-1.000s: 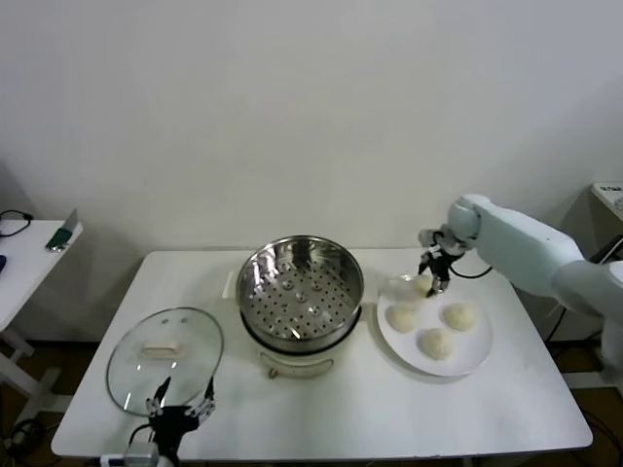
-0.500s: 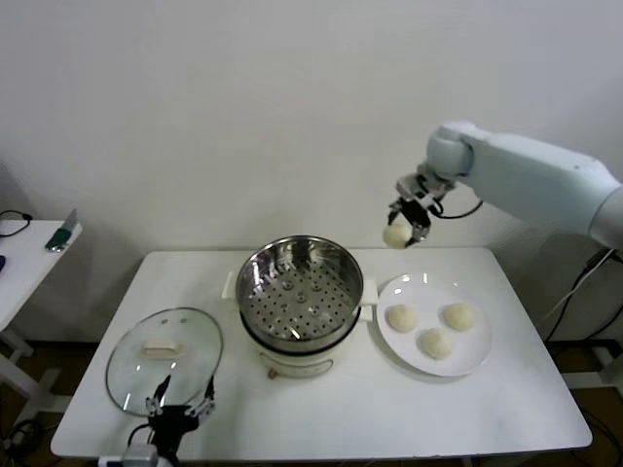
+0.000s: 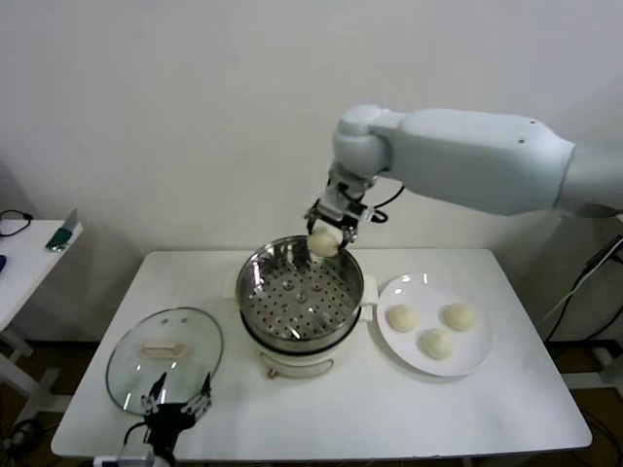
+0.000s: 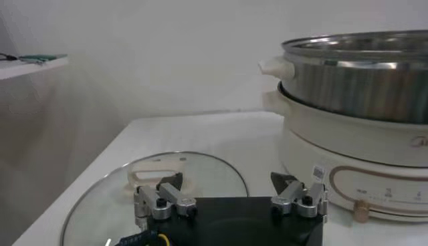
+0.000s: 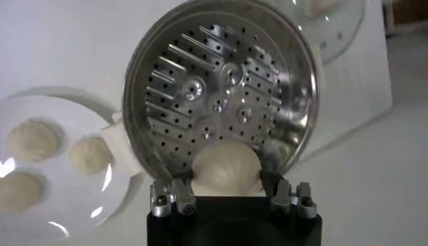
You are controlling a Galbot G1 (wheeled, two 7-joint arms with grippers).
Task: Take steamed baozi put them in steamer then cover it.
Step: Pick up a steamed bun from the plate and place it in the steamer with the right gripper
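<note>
Right hand (image 3: 329, 232) grasps a baozi (image 3: 322, 242) above the steamer's (image 3: 301, 292) far rim; left hand (image 3: 175, 408), released, waits at the bench's (image 3: 526, 399) near-left edge.

Right pincer (image 3: 327, 232) hangs raised on its outstretched arm, fingers clamped; left pincer (image 3: 178, 406) rests low, spread wide.

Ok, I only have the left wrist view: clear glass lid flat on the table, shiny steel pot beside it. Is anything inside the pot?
Observer: No. In the head view the round stainless-steel steamer shows a bare perforated steel tray.
Operator: Where is the right gripper?
Observer: The right gripper hangs above the steamer's far side, shut on one pale round baozi.
Operator: And the other buns?
Observer: Three off-white buns lie on the flat white plate to the steamer's right.
</note>
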